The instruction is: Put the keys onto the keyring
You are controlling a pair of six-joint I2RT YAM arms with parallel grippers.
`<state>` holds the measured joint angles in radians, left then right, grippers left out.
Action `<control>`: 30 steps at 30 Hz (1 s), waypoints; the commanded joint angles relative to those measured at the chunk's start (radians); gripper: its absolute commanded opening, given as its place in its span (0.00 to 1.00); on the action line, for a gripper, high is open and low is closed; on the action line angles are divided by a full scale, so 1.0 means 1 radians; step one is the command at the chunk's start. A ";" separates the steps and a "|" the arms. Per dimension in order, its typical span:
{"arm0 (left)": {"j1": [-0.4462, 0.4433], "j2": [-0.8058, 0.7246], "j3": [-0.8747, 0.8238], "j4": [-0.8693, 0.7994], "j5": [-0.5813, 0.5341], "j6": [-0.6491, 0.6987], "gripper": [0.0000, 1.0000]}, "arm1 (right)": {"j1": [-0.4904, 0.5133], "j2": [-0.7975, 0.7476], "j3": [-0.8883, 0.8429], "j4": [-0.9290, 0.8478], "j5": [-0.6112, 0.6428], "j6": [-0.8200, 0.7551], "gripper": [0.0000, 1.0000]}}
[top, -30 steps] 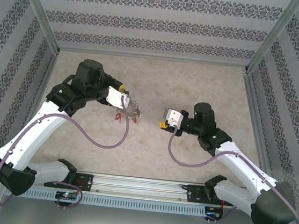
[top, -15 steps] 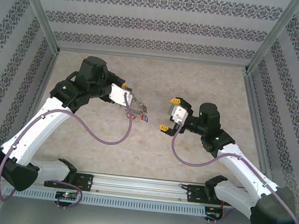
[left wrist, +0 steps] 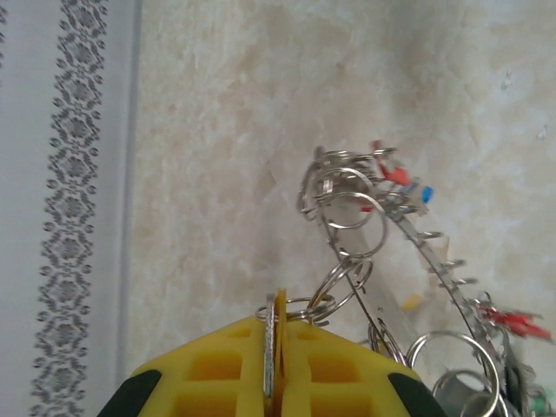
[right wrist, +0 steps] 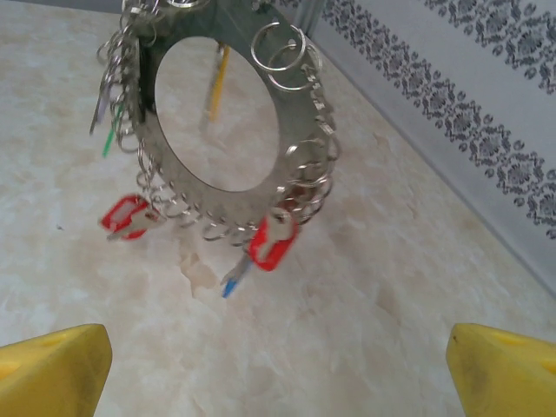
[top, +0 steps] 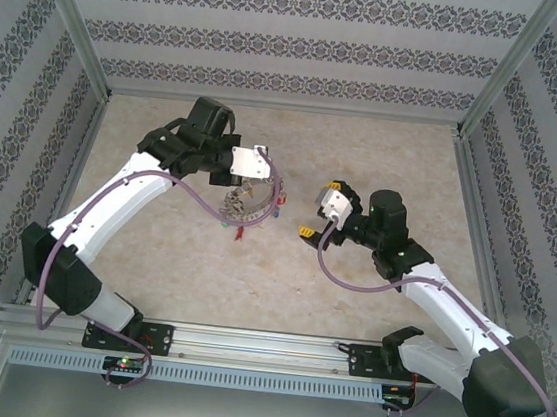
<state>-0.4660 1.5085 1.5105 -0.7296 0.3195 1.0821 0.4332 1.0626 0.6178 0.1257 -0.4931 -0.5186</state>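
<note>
Carried toward three o'clock by the left pincer (top: 245, 187) pinching it: keyring (top: 241, 207) with dangling keys (right wrist: 272, 241). Spread wide at its three o'clock: right pincer (top: 316, 211).

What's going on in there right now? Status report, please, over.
Left pincer shut on the keyring, held upright. Right pincer open, facing it. Tagged keys dangle from its rim. Nothing between.

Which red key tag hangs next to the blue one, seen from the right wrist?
The red tag at the keyring's lower right; the blue tag sits just below it. The other red tag hangs apart at the lower left.
</note>
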 commanded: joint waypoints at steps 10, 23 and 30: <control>0.029 0.149 0.151 -0.106 -0.325 -0.264 0.00 | -0.039 0.005 0.016 0.028 0.095 0.100 0.98; 0.182 0.103 0.038 -0.149 -0.413 -0.257 0.00 | -0.057 0.120 0.077 0.056 0.070 0.148 0.98; 0.165 0.165 0.001 -0.135 -0.330 -0.321 0.00 | -0.060 0.159 0.108 0.051 0.051 0.155 0.98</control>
<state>-0.2874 1.6474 1.5059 -0.8551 -0.0456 0.8082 0.3813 1.2160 0.6937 0.1631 -0.4133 -0.3874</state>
